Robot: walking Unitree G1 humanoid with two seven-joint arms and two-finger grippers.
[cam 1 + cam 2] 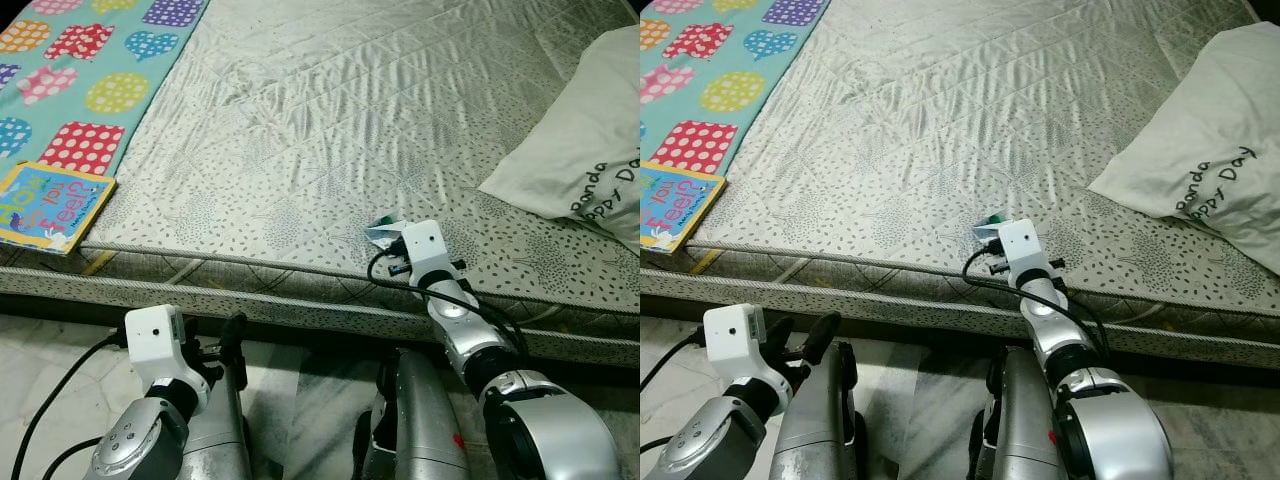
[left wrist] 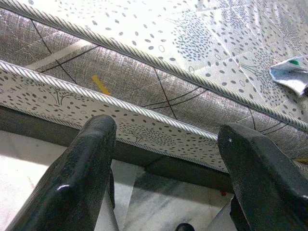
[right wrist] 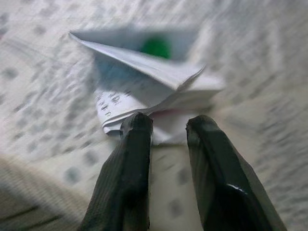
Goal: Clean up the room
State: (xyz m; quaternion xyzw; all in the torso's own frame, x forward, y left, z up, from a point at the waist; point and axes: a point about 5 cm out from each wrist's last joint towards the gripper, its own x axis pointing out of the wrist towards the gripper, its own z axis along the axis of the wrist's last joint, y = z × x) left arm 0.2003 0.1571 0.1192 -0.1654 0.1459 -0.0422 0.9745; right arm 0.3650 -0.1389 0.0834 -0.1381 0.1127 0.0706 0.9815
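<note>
Head views: grey-white quilted mattress with small dark leaf print (image 1: 330,140) fills most of the scene, corded near edge running left to right above pale marble floor (image 1: 40,350). Teal play mat with coloured polka-dot patches (image 1: 90,70) covers the far left of the mattress, a colourful children's board book (image 1: 50,205) lies at its near end by the mattress edge. White pillow with dark lettering (image 1: 590,140) sits far right. Small folded white paper wrapper with a green spot (image 1: 383,232) lies on the mattress near its near edge, right of centre. Right gripper (image 3: 166,126) reaches over the edge, white wrist block just near of the wrapper. Left gripper (image 1: 235,335) is held on the left over the floor, above mattress height just short of the near edge. Left wrist view: two black fingers (image 2: 82,178) wide apart, nothing between them, mattress side and floor beyond, wrapper far off on top. Right wrist view, blurred: black fingers (image 3: 130,163) narrowly parted, tips at the near edge of the wrapper, touching or just short, can't tell; wrapper not clamped.
</note>
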